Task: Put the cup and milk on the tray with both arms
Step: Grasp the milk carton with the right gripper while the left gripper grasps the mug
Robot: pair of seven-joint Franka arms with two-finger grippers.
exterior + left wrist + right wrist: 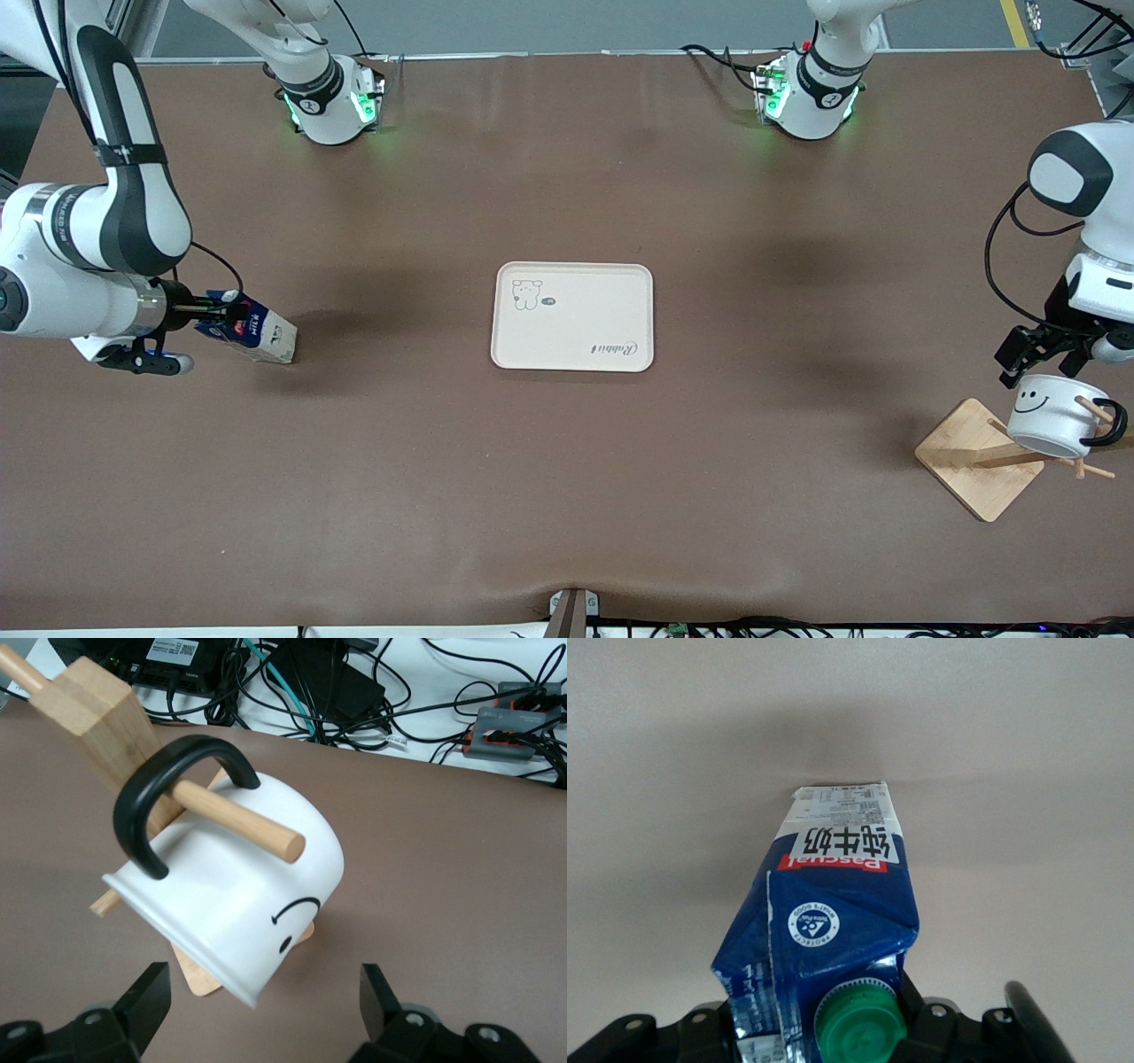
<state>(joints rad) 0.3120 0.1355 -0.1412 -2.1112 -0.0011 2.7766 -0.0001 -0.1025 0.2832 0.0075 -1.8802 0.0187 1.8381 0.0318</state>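
— Two things to carry, neither on the tray (573, 315) yet; where lay the milk (252, 329)?
— Stood tilted on the worktop (567, 496) toward the right arm's end, well apart from the tray; gripped at its gable top, beside the green cap (859, 1026), by the right claw (215, 310), shut on it.
— Likely handling?
— Probably light, with soft card walls; liable to dent under a hard squeeze and to swing from so high a hold; better taken lower on the body, judged from here.
— And the cup (1058, 416)?
— Hung by its black handle (174, 796) on a peg of the wooden stand (981, 456), toward the left arm's end; left claw (266, 1019) spread wide just above, touching nothing.
— Where to seize it?
— Rigid, smooth, probably slippery and prone to chipping; across the rim or wall, then slid along the peg (239, 819), not pulled straight up.
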